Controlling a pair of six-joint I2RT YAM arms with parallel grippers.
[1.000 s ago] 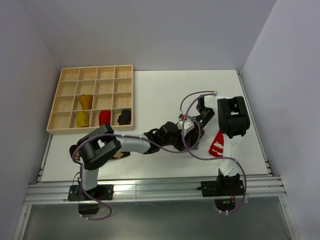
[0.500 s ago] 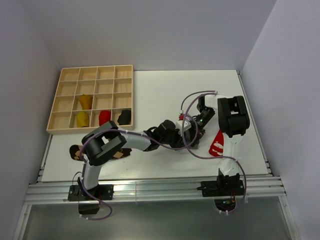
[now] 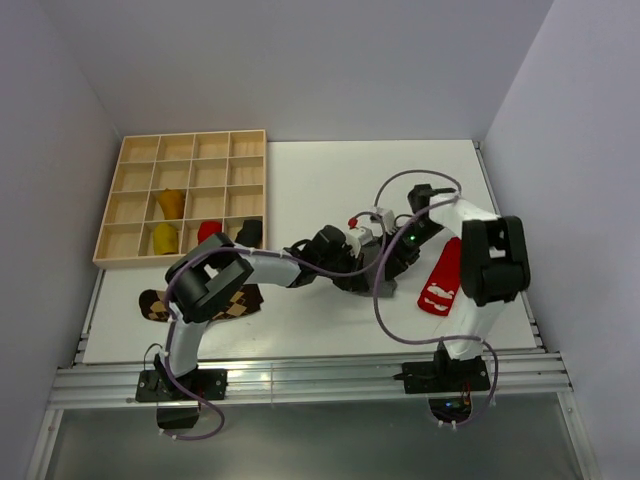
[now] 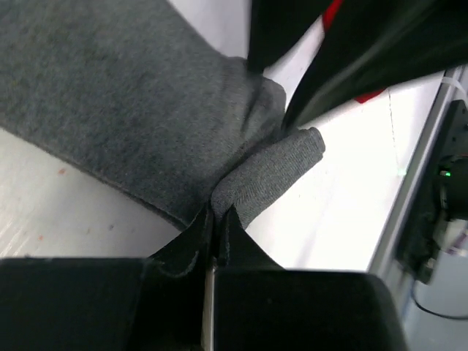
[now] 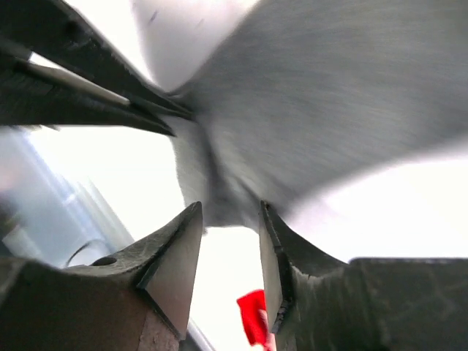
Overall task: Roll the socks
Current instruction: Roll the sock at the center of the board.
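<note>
The table [image 3: 320, 180] is white. The tray [image 3: 143, 178] is pale bare wood. It holds 4 bundles: a mustard bundle [image 3: 171, 203], a yellow bundle [image 3: 163, 238], a red bundle [image 3: 209, 232] and a black bundle [image 3: 249, 233]. The argyle sock [image 3: 243, 300] shows brown and tan diamonds, darker brown at 1 end. The grey sock [image 4: 131, 95] is plain mid-grey with a fine knit. The red sock [image 3: 443, 280] carries white marks. The left arm [image 3: 265, 270] and right arm [image 3: 490, 260] are black with white sections. The cables [image 3: 378, 300] are dull purple.
</note>
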